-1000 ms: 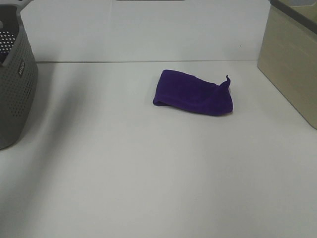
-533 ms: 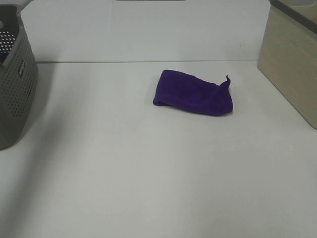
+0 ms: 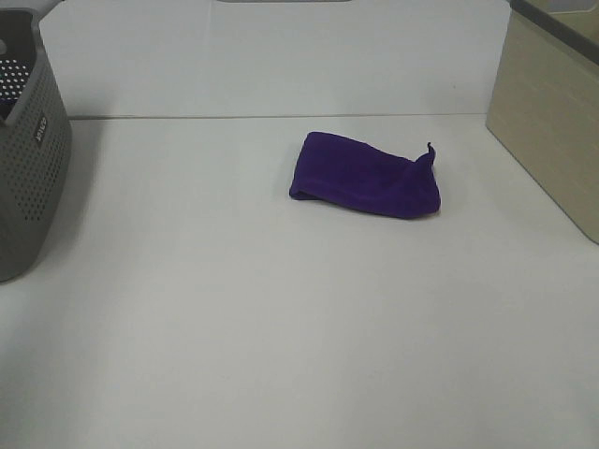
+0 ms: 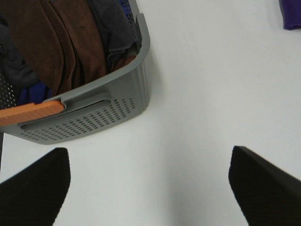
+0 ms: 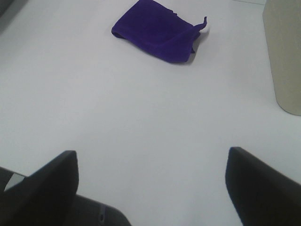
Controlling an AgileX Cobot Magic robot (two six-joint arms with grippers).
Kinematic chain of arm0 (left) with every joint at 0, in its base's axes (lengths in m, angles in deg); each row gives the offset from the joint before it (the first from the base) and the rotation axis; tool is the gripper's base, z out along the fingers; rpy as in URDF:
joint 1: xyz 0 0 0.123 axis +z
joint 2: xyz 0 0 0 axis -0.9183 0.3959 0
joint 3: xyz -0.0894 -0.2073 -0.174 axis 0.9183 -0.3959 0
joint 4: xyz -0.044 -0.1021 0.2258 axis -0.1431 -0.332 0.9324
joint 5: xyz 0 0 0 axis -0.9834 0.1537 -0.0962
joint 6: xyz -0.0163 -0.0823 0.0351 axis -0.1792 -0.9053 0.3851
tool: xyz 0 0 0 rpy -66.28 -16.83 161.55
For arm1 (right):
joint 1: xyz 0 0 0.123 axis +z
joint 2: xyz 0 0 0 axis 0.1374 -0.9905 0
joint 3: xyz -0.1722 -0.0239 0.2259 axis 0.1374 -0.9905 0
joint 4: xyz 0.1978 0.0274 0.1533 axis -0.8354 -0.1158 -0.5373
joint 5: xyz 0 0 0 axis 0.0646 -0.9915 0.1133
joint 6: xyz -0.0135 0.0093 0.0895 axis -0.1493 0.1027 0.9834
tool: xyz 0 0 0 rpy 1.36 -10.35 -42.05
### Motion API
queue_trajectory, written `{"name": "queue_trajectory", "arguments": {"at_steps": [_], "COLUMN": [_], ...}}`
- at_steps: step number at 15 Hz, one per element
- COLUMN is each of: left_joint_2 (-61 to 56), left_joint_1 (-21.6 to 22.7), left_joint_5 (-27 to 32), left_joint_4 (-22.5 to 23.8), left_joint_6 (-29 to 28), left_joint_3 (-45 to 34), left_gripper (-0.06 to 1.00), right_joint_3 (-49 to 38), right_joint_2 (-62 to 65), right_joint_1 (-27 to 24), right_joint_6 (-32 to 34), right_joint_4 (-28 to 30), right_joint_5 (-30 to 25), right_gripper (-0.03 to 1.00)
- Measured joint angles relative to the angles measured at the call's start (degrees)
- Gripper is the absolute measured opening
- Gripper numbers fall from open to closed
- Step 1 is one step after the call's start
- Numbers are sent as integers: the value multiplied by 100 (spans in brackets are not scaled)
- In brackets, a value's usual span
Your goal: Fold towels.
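Note:
One deep purple towel (image 3: 367, 175) lies folded in a small bundle on the white table, a little right of centre toward the back, with one corner sticking up at its right end. The right wrist view shows the towel (image 5: 156, 30) well ahead of my right gripper (image 5: 151, 188), which is open with nothing between its fingers. Only a corner of the towel (image 4: 291, 13) shows in the left wrist view. My left gripper (image 4: 149, 186) is open and empty over bare table beside the basket. Neither gripper appears in the exterior high view.
A grey perforated laundry basket (image 3: 28, 154) stands at the table's left edge; in the left wrist view the basket (image 4: 101, 101) holds brown and dark clothes. A beige box (image 3: 552, 112) stands at the back right, and the box (image 5: 284, 56) shows in the right wrist view.

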Motion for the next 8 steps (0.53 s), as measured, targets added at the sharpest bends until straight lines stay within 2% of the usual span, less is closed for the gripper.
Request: {"name": "queue_trajectory", "arguments": {"at_steps": [4,8], "left_joint_2": [-2057,-3724], "left_joint_1": [0,0], "left_joint_5": [-11,103], "left_joint_4": [97,103], "left_joint_6": [0,0], "left_joint_3": [-1146,-1828], "left_gripper": [84,84], "right_joint_3": [-189,-235], "right_joint_2": [802,1518], "right_joint_1": [0,0], "right_joint_6": [201,206], "right_joint_4": [-80,-63], "right_joint_5": [281,-126], "right_gripper": [83,81]}}
